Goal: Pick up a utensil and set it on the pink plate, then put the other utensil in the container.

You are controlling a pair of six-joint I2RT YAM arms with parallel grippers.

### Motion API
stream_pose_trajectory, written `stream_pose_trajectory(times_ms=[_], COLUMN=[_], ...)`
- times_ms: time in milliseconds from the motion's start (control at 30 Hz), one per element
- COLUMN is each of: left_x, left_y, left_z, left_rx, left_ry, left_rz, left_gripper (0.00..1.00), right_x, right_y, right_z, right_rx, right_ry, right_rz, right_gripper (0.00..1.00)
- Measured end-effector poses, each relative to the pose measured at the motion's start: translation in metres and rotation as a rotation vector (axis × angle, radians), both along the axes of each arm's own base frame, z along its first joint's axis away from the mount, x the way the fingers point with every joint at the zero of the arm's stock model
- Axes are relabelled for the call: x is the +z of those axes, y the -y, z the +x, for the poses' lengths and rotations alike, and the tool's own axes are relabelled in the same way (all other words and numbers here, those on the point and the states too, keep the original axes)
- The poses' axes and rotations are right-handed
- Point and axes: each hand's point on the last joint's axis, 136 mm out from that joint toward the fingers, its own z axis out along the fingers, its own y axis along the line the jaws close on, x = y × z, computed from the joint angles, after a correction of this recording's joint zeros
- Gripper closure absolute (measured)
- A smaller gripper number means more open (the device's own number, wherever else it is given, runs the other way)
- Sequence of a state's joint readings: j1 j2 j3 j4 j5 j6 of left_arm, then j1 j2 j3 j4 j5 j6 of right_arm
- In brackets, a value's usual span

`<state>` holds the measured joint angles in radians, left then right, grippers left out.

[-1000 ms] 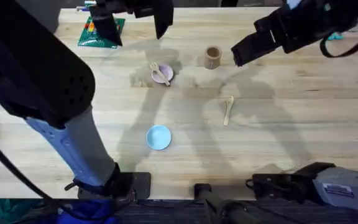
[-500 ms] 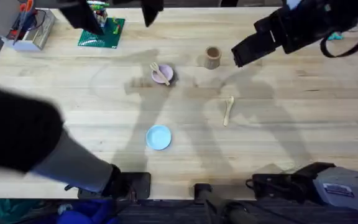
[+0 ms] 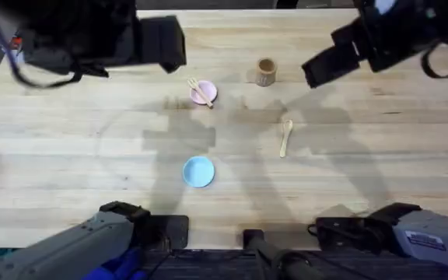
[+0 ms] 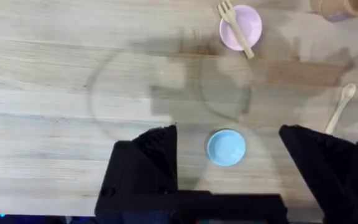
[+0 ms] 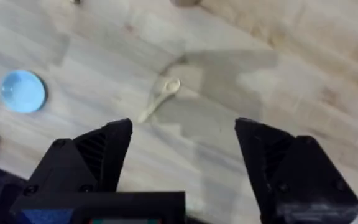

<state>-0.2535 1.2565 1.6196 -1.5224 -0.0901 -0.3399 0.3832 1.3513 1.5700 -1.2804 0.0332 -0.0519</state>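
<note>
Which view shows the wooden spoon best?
The overhead view: the spoon lies unobstructed on the bare table, bowl and handle both clear. The right wrist view shows it whole too, only softer. The left wrist view catches it near the frame's edge.

The table (image 3: 379, 148) is pale wood with straight grain running across it. The plate (image 3: 204, 92) is pale pink, and the fork (image 3: 200, 92) on it is light wood. The spoon (image 3: 285, 137) is the same light wood. The cup (image 3: 266, 71) is tan-brown. The other plate (image 3: 198, 171) is light blue. Both grippers' fingers (image 4: 148, 162) (image 5: 98, 155) are black.
</note>
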Motion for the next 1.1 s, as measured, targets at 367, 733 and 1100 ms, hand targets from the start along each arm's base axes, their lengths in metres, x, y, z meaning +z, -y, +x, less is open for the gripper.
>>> stream_pose_trajectory(times_ms=[367,733,1100], left_x=[0.009,0.000,-0.013], left_y=[-0.004,-0.002,0.002], left_z=[-0.012,-0.004,0.010], left_rx=[-0.030,-0.033,-0.098], left_ry=[0.047,0.012,-0.032], left_rz=[0.007,0.017,0.055], left_gripper=[0.008,0.008,0.007], right_x=[-0.009,-0.034,-0.064], right_y=[0.013,0.007,-0.014], right_z=[-0.031,-0.043,-0.033], right_rx=[-0.367,-0.568,-0.624], right_ry=[-0.164,-0.257,-0.366], right_rz=[0.077,0.094,0.126], right_gripper=[0.005,0.005,0.005])
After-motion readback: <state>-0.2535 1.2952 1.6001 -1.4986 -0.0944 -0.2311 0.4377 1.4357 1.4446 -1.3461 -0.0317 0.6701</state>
